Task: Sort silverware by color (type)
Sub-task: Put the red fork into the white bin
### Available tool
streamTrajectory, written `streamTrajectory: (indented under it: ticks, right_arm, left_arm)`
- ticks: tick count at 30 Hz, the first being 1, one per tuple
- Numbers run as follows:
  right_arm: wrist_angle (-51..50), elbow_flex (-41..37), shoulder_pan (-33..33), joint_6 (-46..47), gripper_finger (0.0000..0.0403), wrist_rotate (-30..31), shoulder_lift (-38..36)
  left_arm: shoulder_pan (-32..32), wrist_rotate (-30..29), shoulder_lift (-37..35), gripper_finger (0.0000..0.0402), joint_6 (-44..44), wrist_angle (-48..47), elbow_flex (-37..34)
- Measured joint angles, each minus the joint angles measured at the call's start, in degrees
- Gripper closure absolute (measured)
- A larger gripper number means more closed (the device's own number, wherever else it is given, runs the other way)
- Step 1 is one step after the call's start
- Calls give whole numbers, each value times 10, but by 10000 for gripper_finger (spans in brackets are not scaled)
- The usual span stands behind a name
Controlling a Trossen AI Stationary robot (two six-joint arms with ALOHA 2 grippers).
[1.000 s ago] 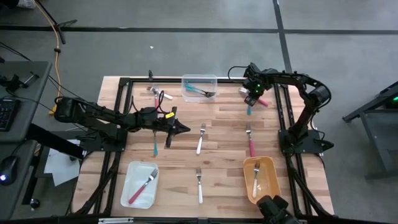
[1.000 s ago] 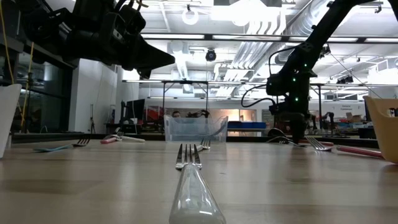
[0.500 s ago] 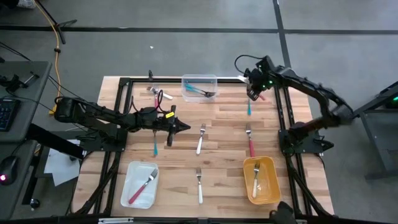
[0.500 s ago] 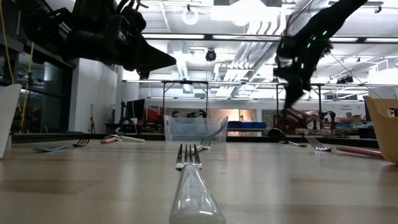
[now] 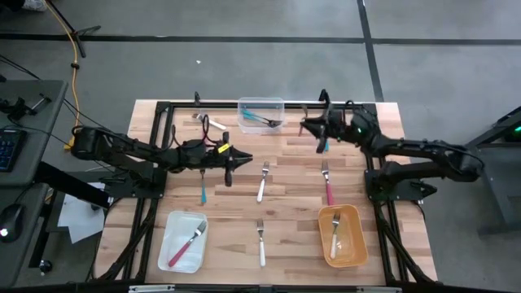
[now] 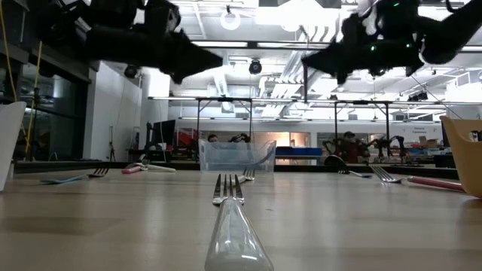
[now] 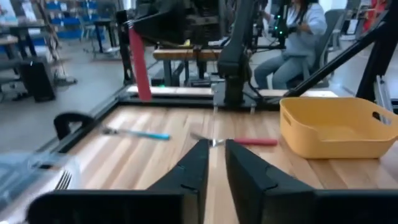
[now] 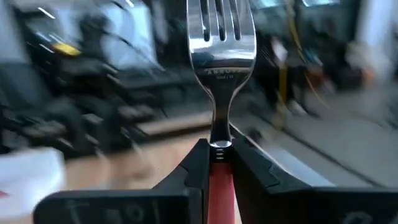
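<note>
Overhead camera straight down, low one level along the table (image 5: 293, 175), wrist cameras close behind each hand.

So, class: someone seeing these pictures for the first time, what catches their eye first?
Probably the right gripper above the table's far right, shut on a pink fork whose tines stand up in its wrist view. Next, the three bins: a clear bin at the far edge, a white bin near left and a yellow bin near right. The left gripper hovers over mid-table.
</note>
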Motion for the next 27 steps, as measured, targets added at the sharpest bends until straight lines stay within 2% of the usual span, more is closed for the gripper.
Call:
streamTrajectory:
  ticks: [2,7,16,21,27]
  right_arm:
    - [50,-5,33,4,366,3,7]
    - [97,9,103,-14,365,16,18]
    - [118,33,176,-39,363,21,23]
    - [120,34,183,-49,363,30,24]
    - [122,34,183,-54,362,31,24]
  left_arm:
    - [-4,-4,9,331,22,-4,19]
    - [-8,-48,43,280,51,-8,78]
    - [-14,-35,104,196,61,-11,179]
    - [-15,-28,112,176,60,-44,225]
    - [-15,-13,112,176,31,-117,276]
